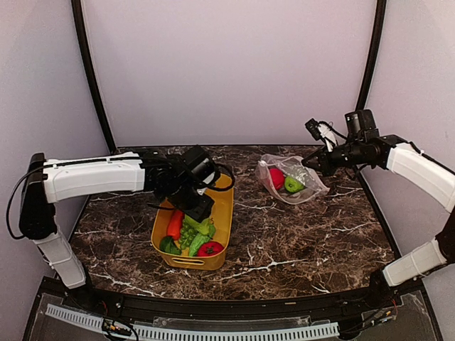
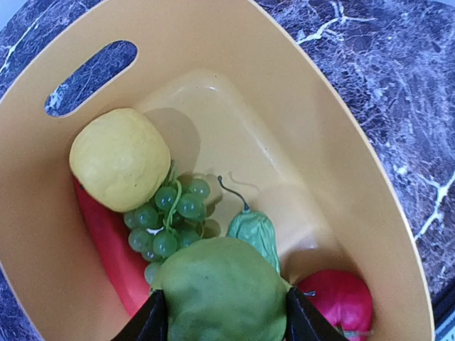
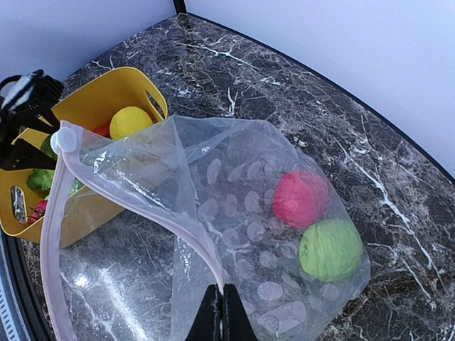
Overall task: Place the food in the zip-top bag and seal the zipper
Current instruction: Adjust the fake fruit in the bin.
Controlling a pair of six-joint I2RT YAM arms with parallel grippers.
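My left gripper [image 2: 226,321] reaches down into the yellow tub [image 1: 226,213] and is shut on a big green fruit [image 2: 224,288], one finger on each side. Around it lie a yellow lemon [image 2: 119,158], green grapes [image 2: 167,217], a red-orange carrot [image 2: 110,249], a small green cucumber [image 2: 254,234] and a red fruit [image 2: 338,302]. The zip-top bag [image 3: 242,199] lies at the right with its mouth held open toward the tub. It holds a red fruit [image 3: 300,197] and a green fruit [image 3: 330,249]. My right gripper [image 3: 222,312] is shut on the pinkish zipper [image 3: 142,206], lifting it.
The tub [image 3: 92,106] stands just left of the bag's mouth on the dark marble table [image 1: 306,241]. Black frame poles [image 1: 92,78] and pale walls close in the back and sides. A white ribbed strip [image 1: 213,330] runs along the near edge.
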